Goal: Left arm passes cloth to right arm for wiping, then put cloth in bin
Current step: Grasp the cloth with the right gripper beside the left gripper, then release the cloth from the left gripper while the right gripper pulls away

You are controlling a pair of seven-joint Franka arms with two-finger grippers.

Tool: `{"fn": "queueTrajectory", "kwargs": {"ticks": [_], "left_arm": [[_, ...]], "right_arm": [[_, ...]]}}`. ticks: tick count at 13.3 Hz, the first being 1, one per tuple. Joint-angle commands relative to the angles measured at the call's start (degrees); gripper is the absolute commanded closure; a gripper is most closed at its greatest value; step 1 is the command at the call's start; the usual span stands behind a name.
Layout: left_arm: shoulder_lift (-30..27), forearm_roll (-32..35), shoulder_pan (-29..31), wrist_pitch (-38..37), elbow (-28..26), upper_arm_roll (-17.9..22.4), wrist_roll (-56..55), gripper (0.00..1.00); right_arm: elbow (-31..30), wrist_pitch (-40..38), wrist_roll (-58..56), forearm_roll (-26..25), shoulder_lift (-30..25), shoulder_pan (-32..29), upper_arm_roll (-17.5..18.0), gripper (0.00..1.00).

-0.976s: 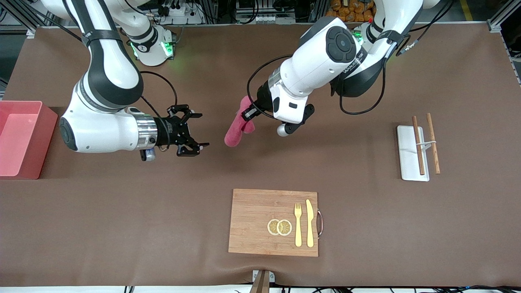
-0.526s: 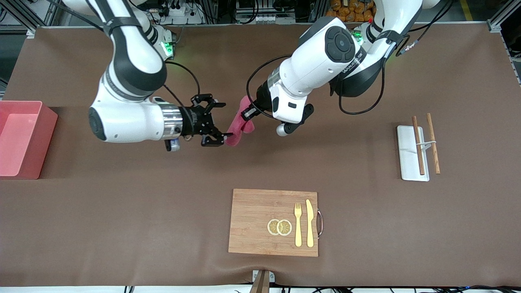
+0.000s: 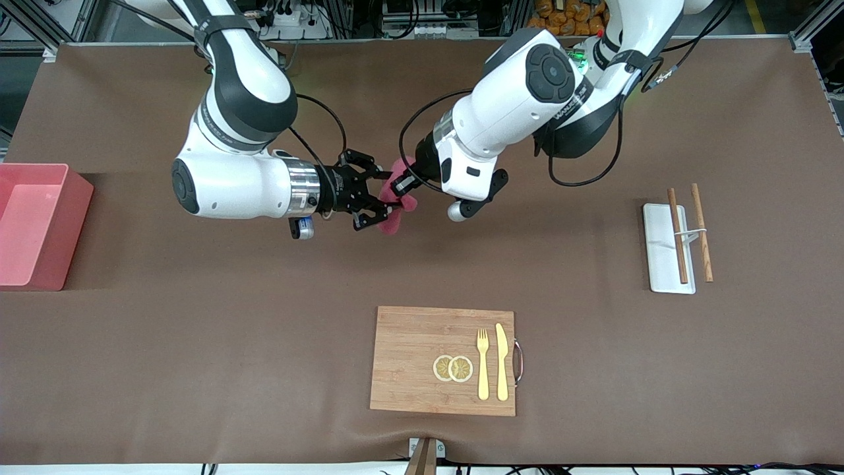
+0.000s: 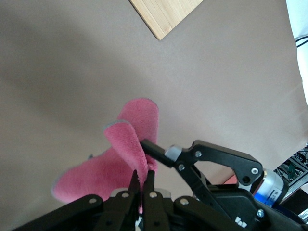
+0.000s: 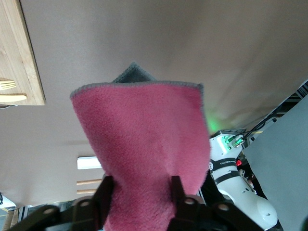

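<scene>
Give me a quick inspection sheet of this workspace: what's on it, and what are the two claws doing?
Surface: brown table.
Job's things: cloth held in the air between both grippers; bin at the right arm's end.
Clutter: cutting board with fork, knife, lemon slices; chopstick rest with chopsticks.
Grippers: left gripper shut on cloth; right gripper closing around it.
Cables: black loops along both arms.
Surroundings: equipment past the table's edge.
</scene>
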Motion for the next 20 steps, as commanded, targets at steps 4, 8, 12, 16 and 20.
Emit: {"fn": "queueTrajectory", "kwargs": {"ticks": [4,8,12,16,20], "left_arm": [[0.6,-0.1,-0.7,0.4,1.2,0.5,-1.0,0.88],[-0.5,0.2,-0.1,0.1,1.2,0.5,-1.0,0.0],[-4.2,0.7,5.3,-4.1,1.2,0.7,-0.6,0.0],[-6.6,13.4,12.0,-14.2,1.0,0.6,5.4,0.0],[-6.6,13.7,22.3,-23.5,0.5,0.6,26.4,0.0]], "right_arm": [[-0.2,1.0,0.2,0.6,0.1,-0.1,-0.7,1.0],[-0.1,0.9,0.3,-4.3,0.1,-1.2,-0.9,1.0],[0.1,3.2,-1.9,-20.2,0.9,-1.7,-1.0,1.0],[-1.3,6.7,-14.2,-25.6,4.3,-1.9,-0.9,1.0],[-7.0,14.0,-27.2,-25.8,8.5,-2.4,-0.9,1.0]]}}
